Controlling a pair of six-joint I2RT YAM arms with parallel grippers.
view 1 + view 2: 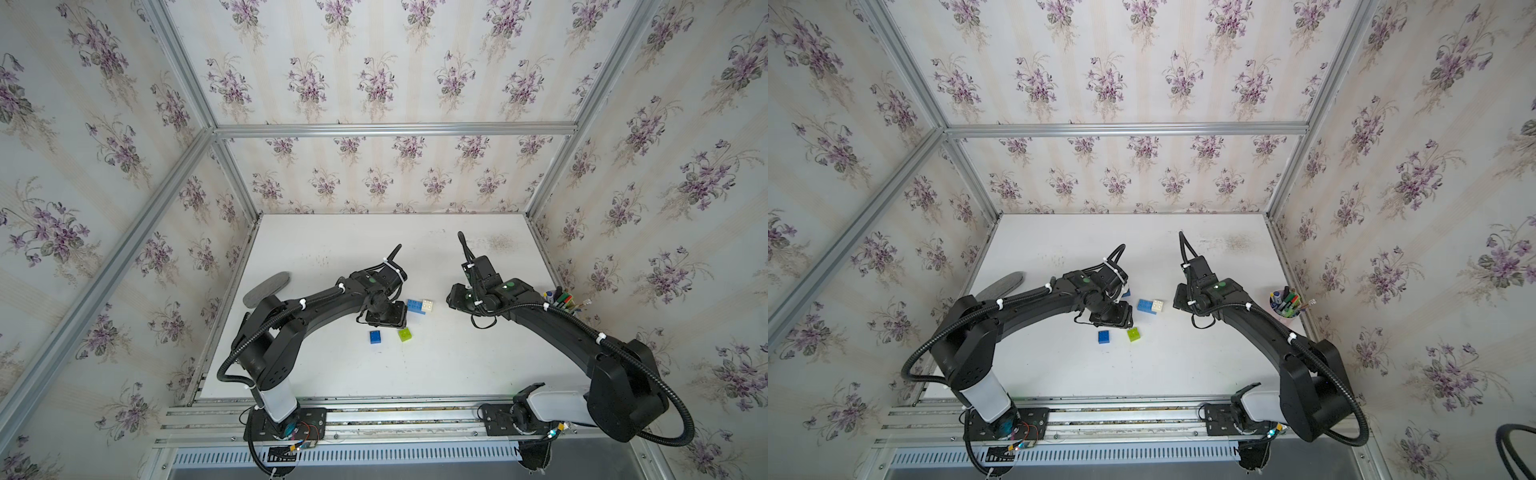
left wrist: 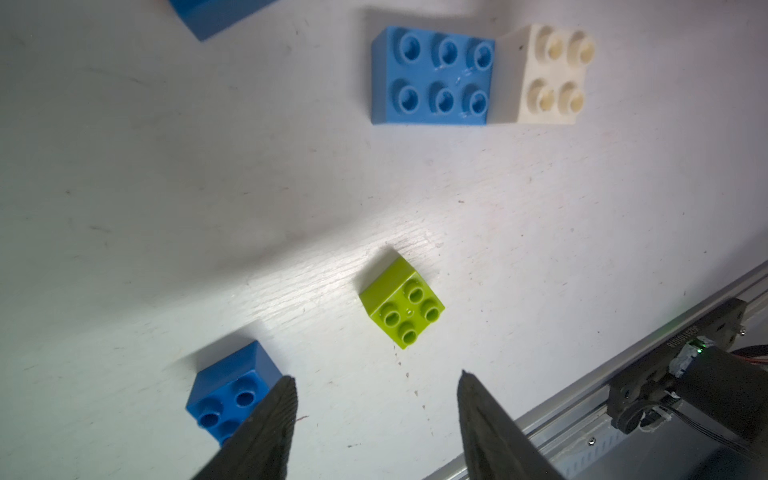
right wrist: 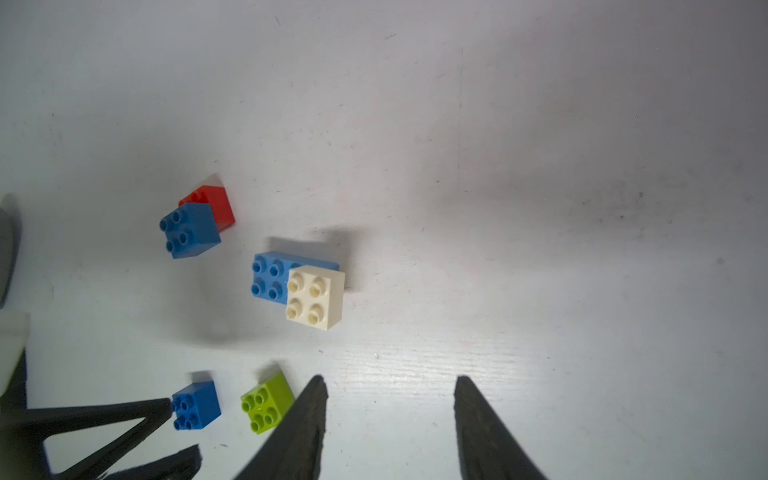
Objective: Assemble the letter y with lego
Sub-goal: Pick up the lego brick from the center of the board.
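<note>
**Y barely begun: two pairs joined, two bricks loose**

The white brick (image 3: 316, 297) is sitting pressed onto one end of the light blue brick (image 3: 270, 276). Nearby, a dark blue brick (image 3: 189, 228) appears to be sitting on the red brick (image 3: 218, 203). The green brick (image 1: 404, 334) and the second dark blue brick (image 1: 375, 337) are lying loose, near each other but apart. The left gripper (image 2: 376, 382) is hovering with jaws parted and empty, clear of that loose blue. The right gripper (image 3: 388, 386) is hanging spread and empty to the right of the white brick. The table (image 1: 415, 374) is offering bare room front and back, with only the cup of pens (image 1: 1285, 303) crowding the right arm's side
</note>
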